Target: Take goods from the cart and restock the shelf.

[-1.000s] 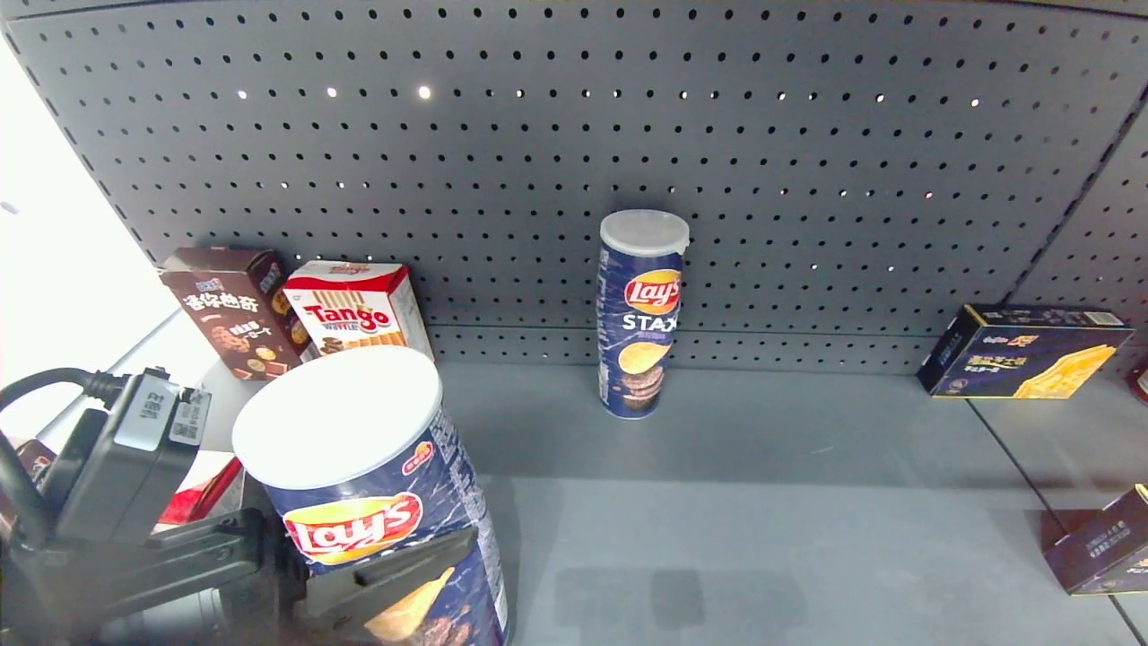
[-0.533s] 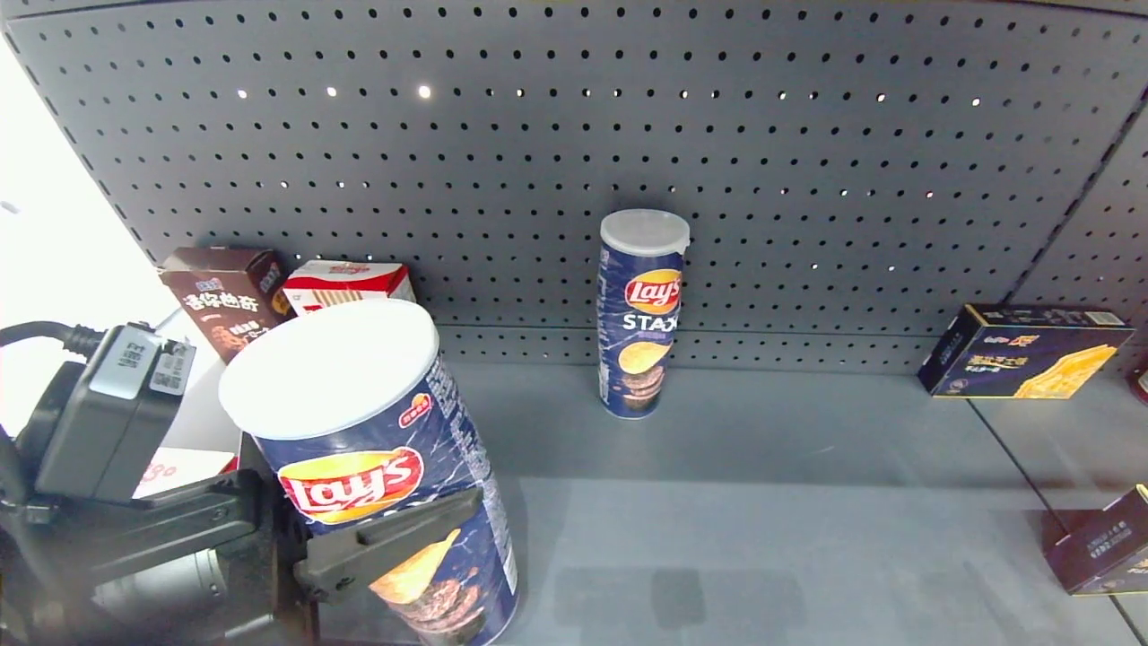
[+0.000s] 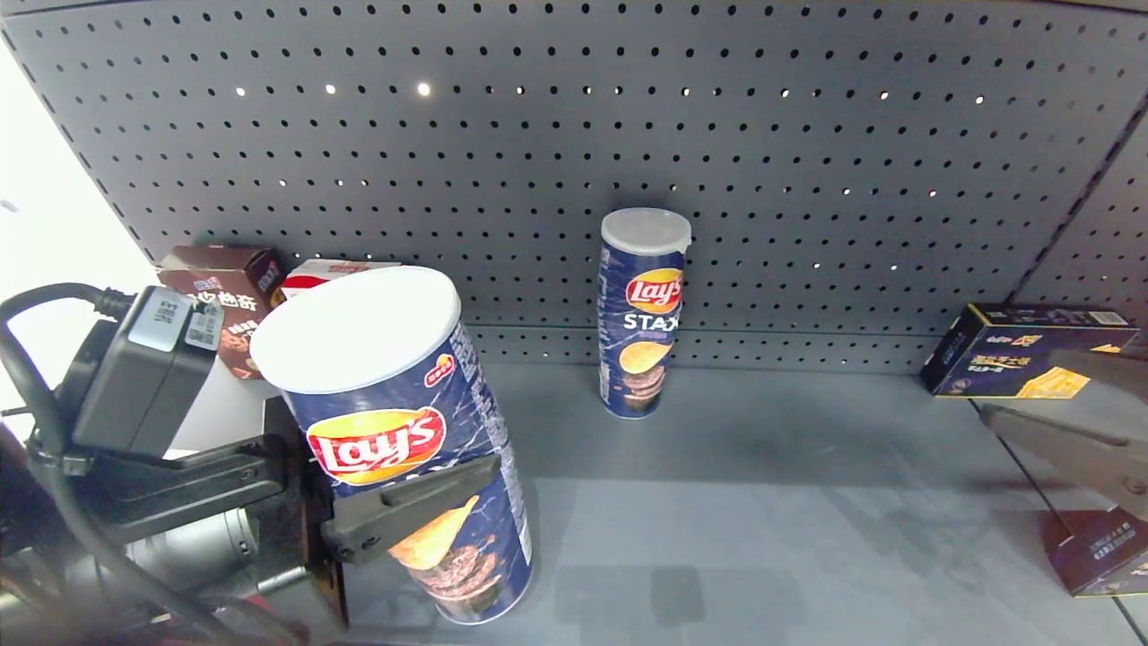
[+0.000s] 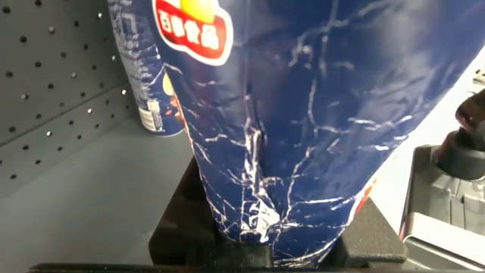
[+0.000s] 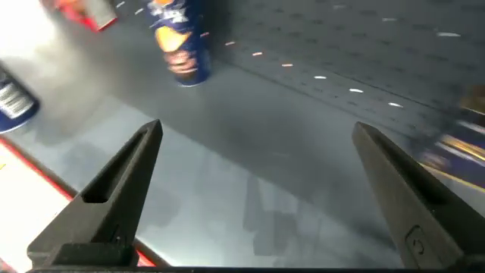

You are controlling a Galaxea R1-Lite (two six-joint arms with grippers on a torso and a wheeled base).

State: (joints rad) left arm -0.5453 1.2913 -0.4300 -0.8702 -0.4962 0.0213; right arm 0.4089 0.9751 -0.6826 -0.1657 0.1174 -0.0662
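A dark blue chip can (image 3: 395, 422) with a white lid hangs tilted over the front left of the grey shelf (image 3: 762, 502). My left gripper (image 3: 421, 489) is shut on its lower half; the can's side (image 4: 303, 114) is close up in the left wrist view. A second, matching can (image 3: 644, 314) stands upright at the back middle against the pegboard, also seen as the can (image 4: 144, 76) and the can (image 5: 180, 42). My right gripper (image 3: 1076, 404) is at the right edge, open and empty, its fingers wide apart (image 5: 258, 205) above the bare shelf.
A brown box (image 3: 229, 287) and a red-and-white box (image 3: 314, 269) stand at the back left behind the held can. A dark blue box (image 3: 1004, 359) lies at the back right, another dark box (image 3: 1094, 552) at the front right. The pegboard wall (image 3: 574, 135) closes the back.
My left gripper has carried the can up and to the right, further over the shelf. My right gripper has come into the head view at the right edge.
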